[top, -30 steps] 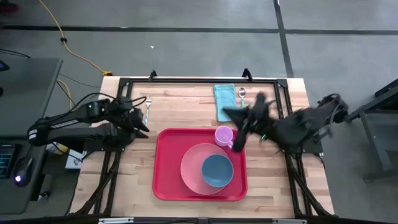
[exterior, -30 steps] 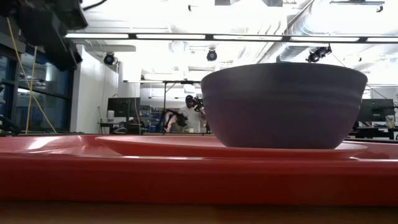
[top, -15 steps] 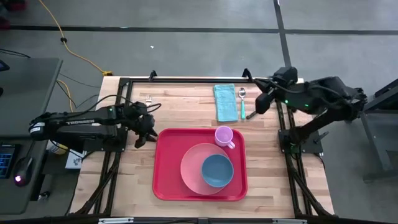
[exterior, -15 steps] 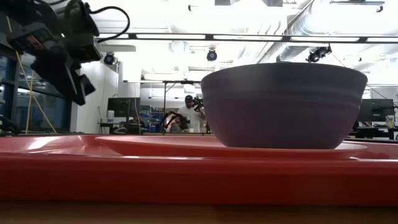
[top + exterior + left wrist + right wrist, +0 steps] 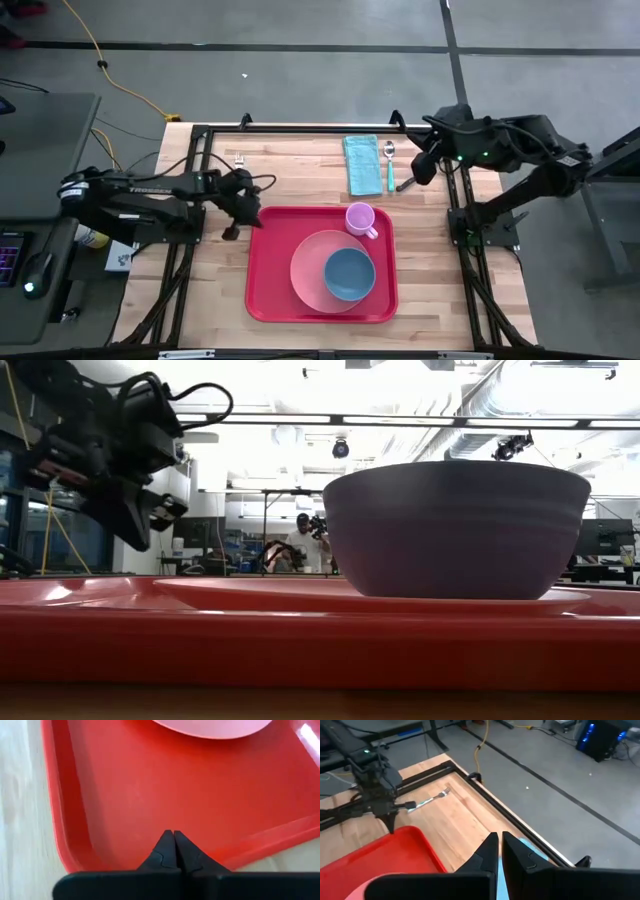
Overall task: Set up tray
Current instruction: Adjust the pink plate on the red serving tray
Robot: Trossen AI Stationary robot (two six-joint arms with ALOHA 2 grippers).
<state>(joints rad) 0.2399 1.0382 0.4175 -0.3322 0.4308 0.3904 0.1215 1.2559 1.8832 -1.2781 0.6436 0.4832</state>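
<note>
Red tray (image 5: 270, 285) lies flat on the wooden table (image 5: 300, 175), near its front edge, roughly centred. On the tray: a round pink plate (image 5: 310, 280) carrying a blue bowl (image 5: 349, 274), and a small pink cup (image 5: 361, 219) near the tray's far right corner.

Left hand (image 5: 231, 236) hangs at the tray's far left corner, fingers (image 5: 170, 852) pressed together, nothing between them; the left wrist view shows the tips over the tray's red floor just inside the rim.

Right hand (image 5: 402, 186) is at the table's far right, fingers pressed together and empty, just beside a teal-handled spoon (image 5: 389, 168) and a folded teal napkin (image 5: 361, 163).

A fork (image 5: 239, 158) lies on the bare table behind the left hand, apart from the tray.
</note>
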